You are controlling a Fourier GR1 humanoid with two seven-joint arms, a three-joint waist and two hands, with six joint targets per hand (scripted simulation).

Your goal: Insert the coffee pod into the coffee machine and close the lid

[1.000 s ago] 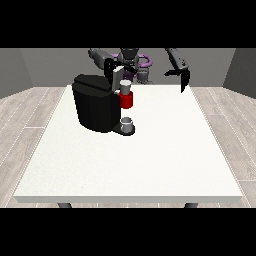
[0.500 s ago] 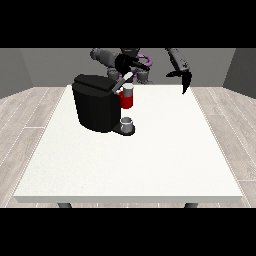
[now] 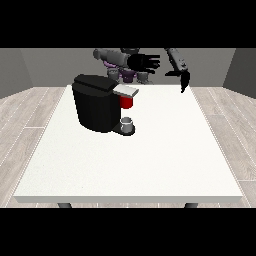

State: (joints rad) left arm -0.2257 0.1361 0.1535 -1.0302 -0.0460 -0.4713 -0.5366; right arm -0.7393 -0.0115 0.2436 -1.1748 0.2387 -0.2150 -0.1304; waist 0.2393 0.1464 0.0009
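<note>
Above the coffee machine (image 3: 100, 107), in the upper middle of the frame, the hand at the view's left (image 3: 144, 62) is held with fingers spread straight, gripping nothing.

The hand at the view's right (image 3: 184, 80) is hung over the far edge of the white desk (image 3: 130, 165), fingers pointed down and apart. The pod is not plainly seen; a grey thing (image 3: 128, 123) is set on the machine's base, below a red thing at the machine (image 3: 127, 102). The grey lid (image 3: 126, 90) is judged to lie flat already; any closing press is best made straight down. The machine is seen as a matt black, rounded block; the desk as smooth and plain.
</note>
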